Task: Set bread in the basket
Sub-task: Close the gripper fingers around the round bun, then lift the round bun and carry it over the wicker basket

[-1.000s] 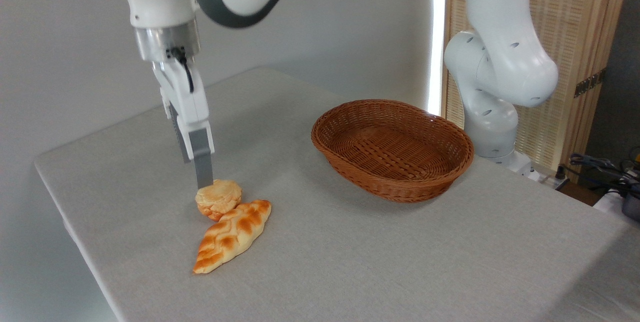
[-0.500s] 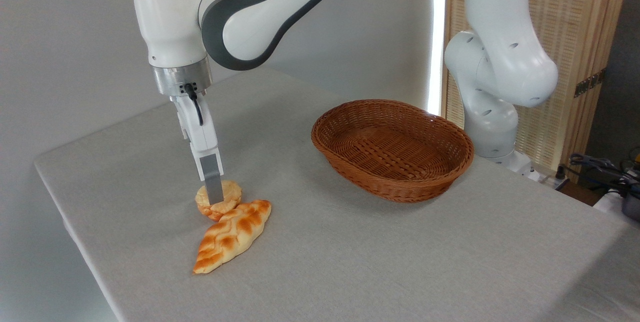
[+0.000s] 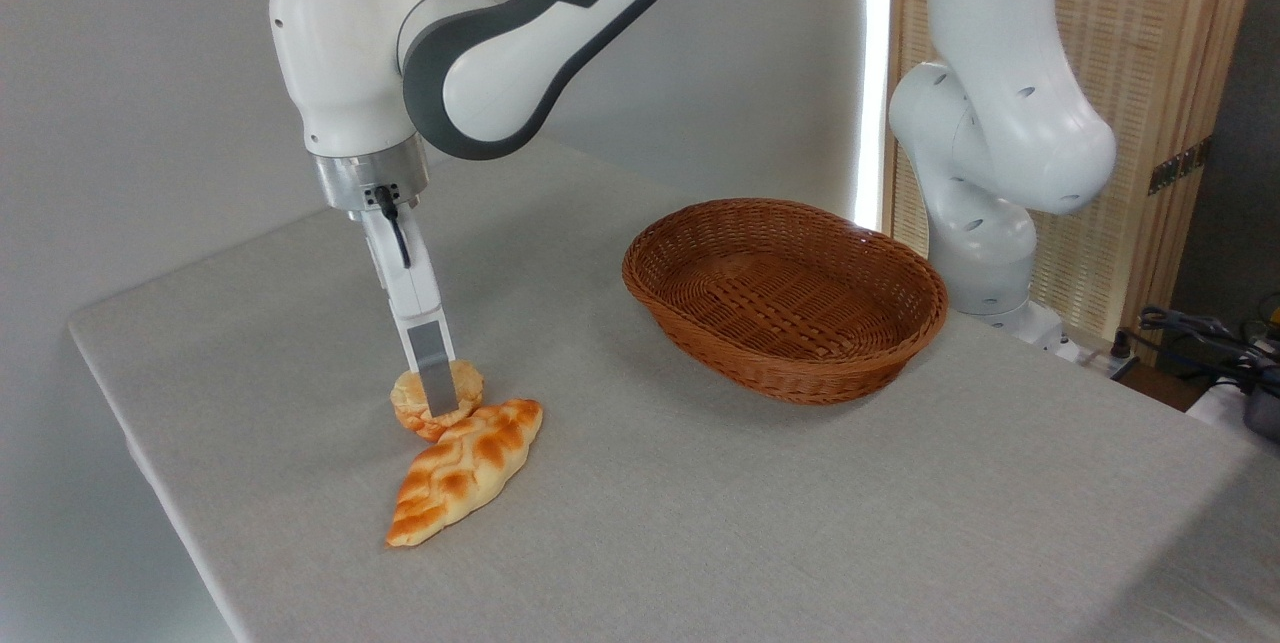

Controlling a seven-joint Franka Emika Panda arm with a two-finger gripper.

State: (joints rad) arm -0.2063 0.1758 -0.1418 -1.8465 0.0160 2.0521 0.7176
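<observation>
The bread [image 3: 406, 403], a small round pale-golden bun, rests on the grey table at the left. My gripper [image 3: 441, 401] points straight down over it and is seen edge-on. Its near grey finger [image 3: 433, 375] crosses in front of the bun, reaching almost to the bun's base. The far finger is hidden behind, so the jaws stand open astride the bun. The bun shows no squeeze and is not lifted. The basket [image 3: 790, 385], an oval reddish-brown wicker one with nothing in it, stands well to the right.
A leaf-shaped braided loaf [image 3: 465, 468] lies against the bun's near-right side. The arm's white base column [image 3: 990, 173] rises behind the basket at the right table edge. Cables [image 3: 1200, 328] lie off the table at far right. The table's left edge [image 3: 130, 423] is well away from the bun.
My gripper has come down from above the bun's top until its near finger overlaps the bun's front. It also shifted slightly right. The bun, the loaf and the basket have not moved.
</observation>
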